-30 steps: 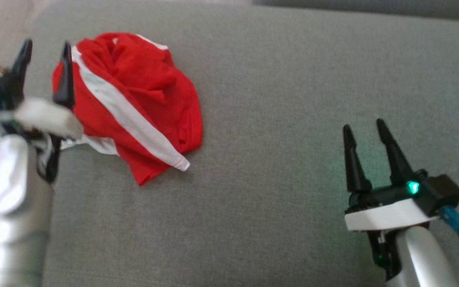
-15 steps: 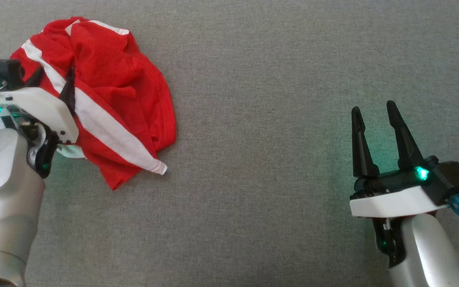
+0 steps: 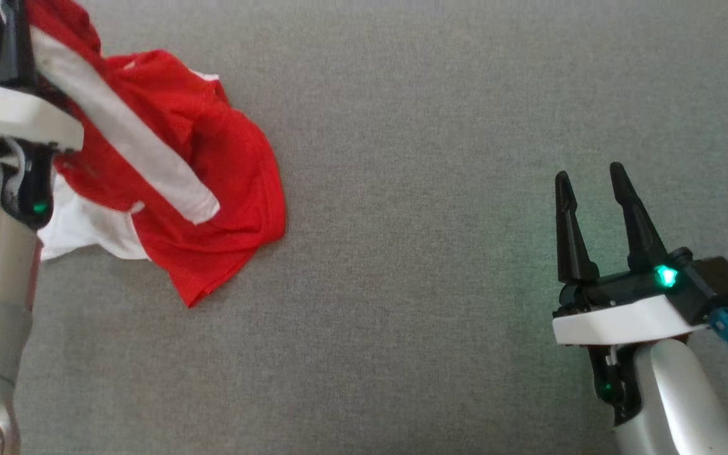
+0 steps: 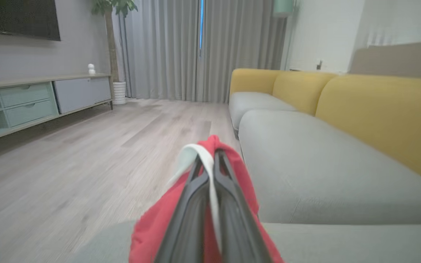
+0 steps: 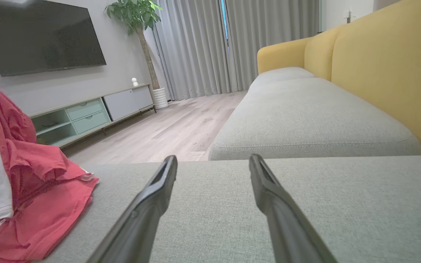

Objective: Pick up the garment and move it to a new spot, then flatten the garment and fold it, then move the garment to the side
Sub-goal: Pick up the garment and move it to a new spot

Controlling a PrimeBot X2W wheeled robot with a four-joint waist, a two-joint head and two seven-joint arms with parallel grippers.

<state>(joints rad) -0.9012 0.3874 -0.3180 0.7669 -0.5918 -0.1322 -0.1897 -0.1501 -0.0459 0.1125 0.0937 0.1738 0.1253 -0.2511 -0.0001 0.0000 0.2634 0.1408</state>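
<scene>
- Change from half a second ago: the left gripper (image 4: 207, 157), then lowered into the heap at the white stripe (image 3: 130, 151), is now raised toward the top left corner of the head view with cloth coming up after it.
- Left gripper state: fingers pressed together, with a fold of the white stripe and red cloth pinched between them (left wrist view).
- The garment (image 3: 225, 164) is partly lifted. Its upper part hangs from the left gripper, while the lower red hem and a white panel lie on the grey seat cushion (image 3: 440, 189), at the left side of the head view.
- Right gripper (image 3: 590, 174): fingers spread, holding nothing. It sits low on the cushion, well apart from the garment, in nearly the same place as half a second ago.
- Judgement: the grasp appears to have taken, so this is the pick-up step under way. Carrying to a new spot, flattening, folding and setting aside are not yet done.
- Risk, as a judgement: the pinch is on one narrow fold, so the cloth may slip or drag along the cushion.
- Containers: none are near the work.
- Across the room, a white pot (image 5: 160, 96) holds a tall plant (image 5: 133, 12).
- A low cabinet (image 5: 86, 109) has drawers and open shelves. Their contents are too small to tell.
</scene>
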